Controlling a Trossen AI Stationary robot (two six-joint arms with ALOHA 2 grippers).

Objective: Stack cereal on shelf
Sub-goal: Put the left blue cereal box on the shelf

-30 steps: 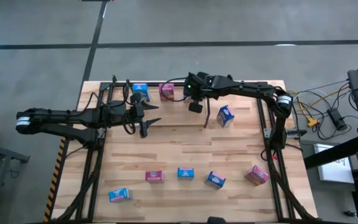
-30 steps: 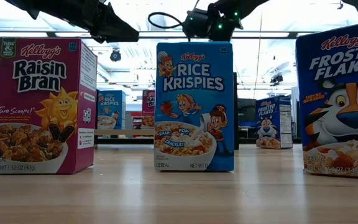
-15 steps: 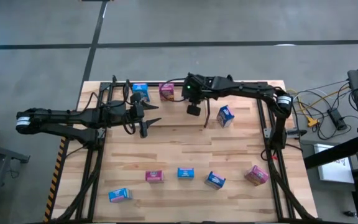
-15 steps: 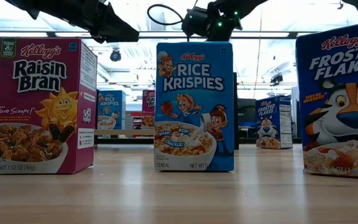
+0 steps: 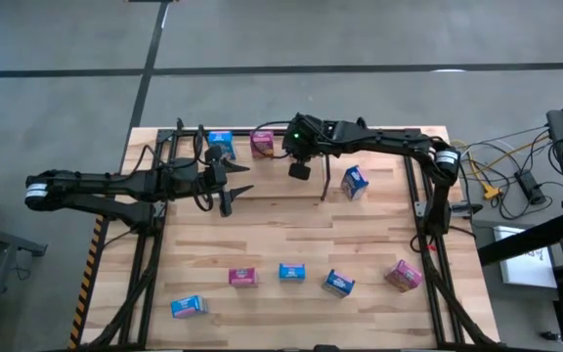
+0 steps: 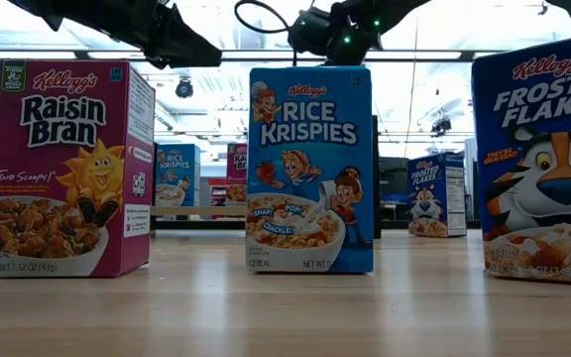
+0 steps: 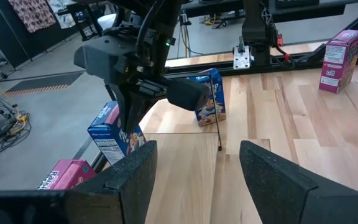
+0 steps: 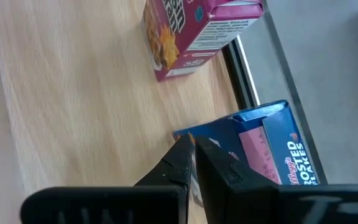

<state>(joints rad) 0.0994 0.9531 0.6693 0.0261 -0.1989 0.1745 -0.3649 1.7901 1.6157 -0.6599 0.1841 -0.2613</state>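
The shelf [image 5: 179, 147] stands at the table's far left. On it stand a blue cereal box [image 5: 220, 145] and a pink one [image 5: 262, 143]. Right of the pink box [image 8: 197, 31] stands another blue box [image 8: 272, 146], which my right arm hides in the high view. My right gripper [image 5: 299, 169] is shut and slants down, with its fingertips [image 8: 185, 155] at this box's upper near edge. My left gripper [image 5: 235, 188] hangs open over the table near the shelf, with nothing between its fingers [image 7: 135, 174]. My right gripper comes at the blue box [image 7: 114, 134] from above and from the table's right, its shut fingertips at the box's upper edge [image 8: 182, 135]. I cannot tell whether they touch it. The box stands upright on the shelf.
A blue box [image 5: 355, 181] stands on the table right of the shelf. Several more boxes, pink [image 5: 243, 277] and blue [image 5: 291, 272], stand in a row near the front edge. Slanted black frames [image 5: 145, 264] run along both sides.
My right gripper has tipped at the wrist, staying shut. Its fingertips have swung a little toward the table's left edge, toward the pink box on the shelf.
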